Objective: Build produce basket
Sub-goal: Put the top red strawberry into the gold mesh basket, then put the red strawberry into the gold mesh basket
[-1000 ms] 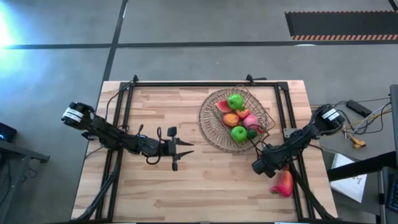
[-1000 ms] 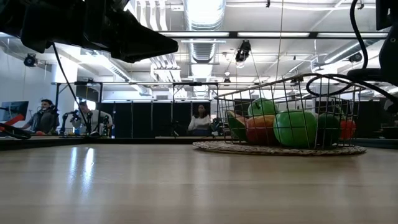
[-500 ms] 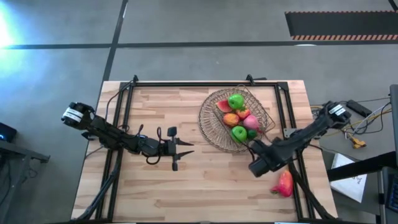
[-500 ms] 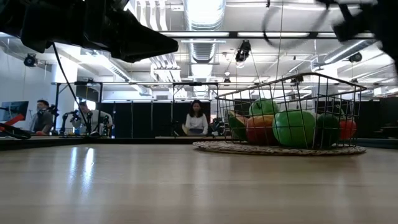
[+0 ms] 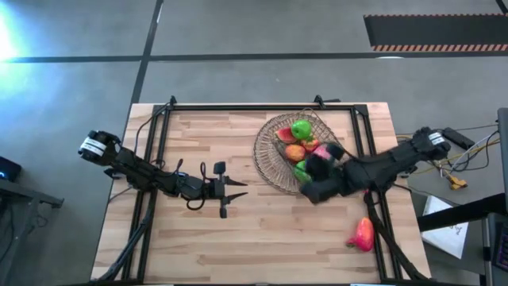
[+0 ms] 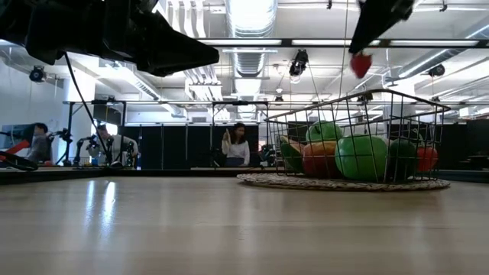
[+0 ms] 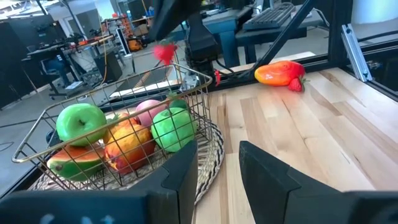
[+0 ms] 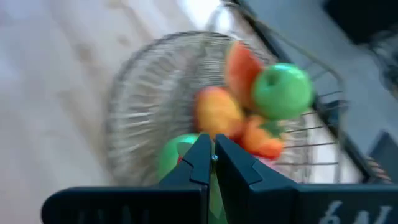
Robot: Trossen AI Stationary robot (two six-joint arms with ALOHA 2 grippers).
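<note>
- Since a second ago we have swung our right gripper (image 5: 311,191) from the table's right edge to above the wire basket (image 5: 266,159), while the orange-yellow pepper (image 5: 361,233) stays on the table.
- Its jaws pinch a small red piece (image 6: 361,64), held above the basket rim.
- Inside already lie two green apples (image 7: 79,122), a red slice (image 7: 71,161) and pink and orange fruit.
- Left, by our judgement: dropping the red piece and fetching the pepper.
- Our left gripper (image 5: 235,191) waits open at mid-table.

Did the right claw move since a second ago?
Yes. The right claw was beside the table's right edge near the red-orange pepper; now it has swung inward, over the wire basket, carrying a small red piece.
</note>
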